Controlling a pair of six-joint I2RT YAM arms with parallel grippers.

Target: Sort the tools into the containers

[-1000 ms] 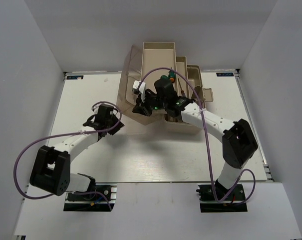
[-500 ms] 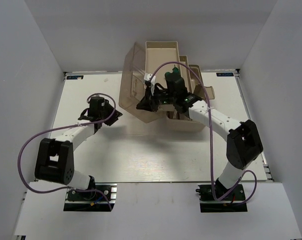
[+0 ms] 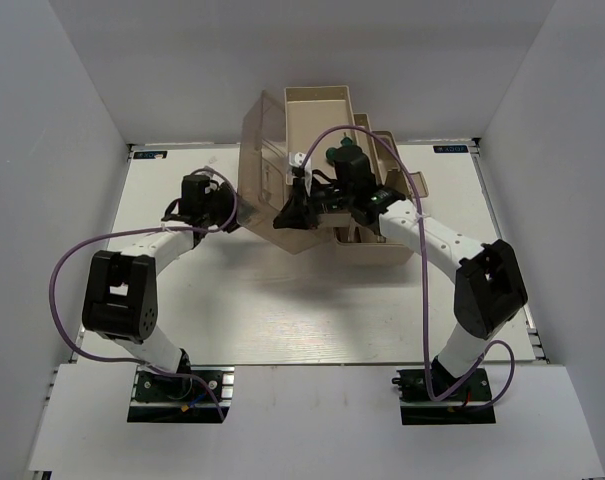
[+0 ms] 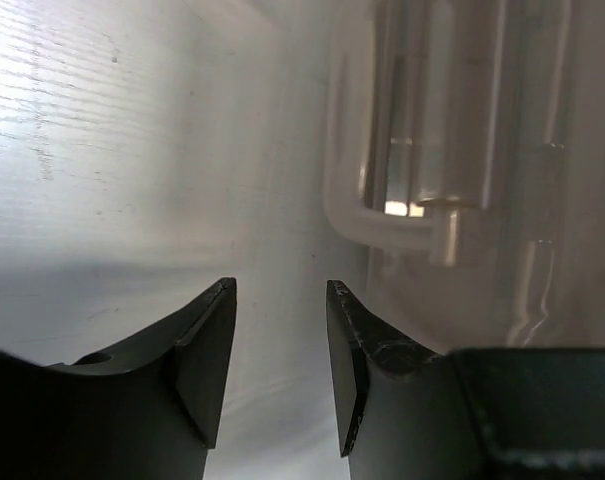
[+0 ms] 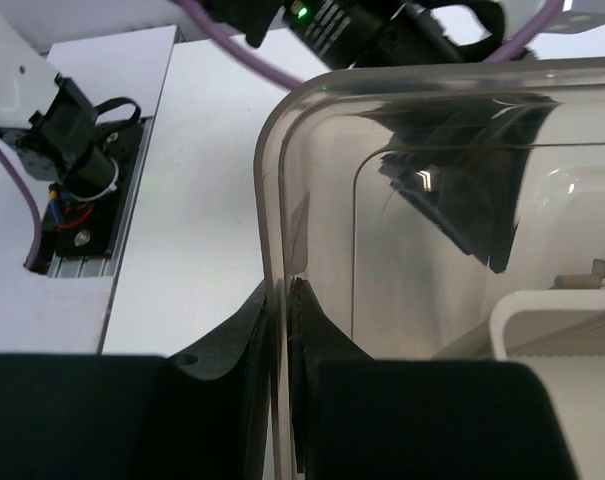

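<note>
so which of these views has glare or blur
Left wrist: the table is washed out by glare at upper left, and the white handle looks soft. Right wrist: the translucent lid carries dark reflections; the right gripper clamped on its rim is sharp. Top external: sharp, evenly lit.

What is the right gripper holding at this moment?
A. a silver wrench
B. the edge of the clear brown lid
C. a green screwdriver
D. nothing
B: in the right wrist view, the right gripper has both fingers pinched on the rim of the lid.
</note>
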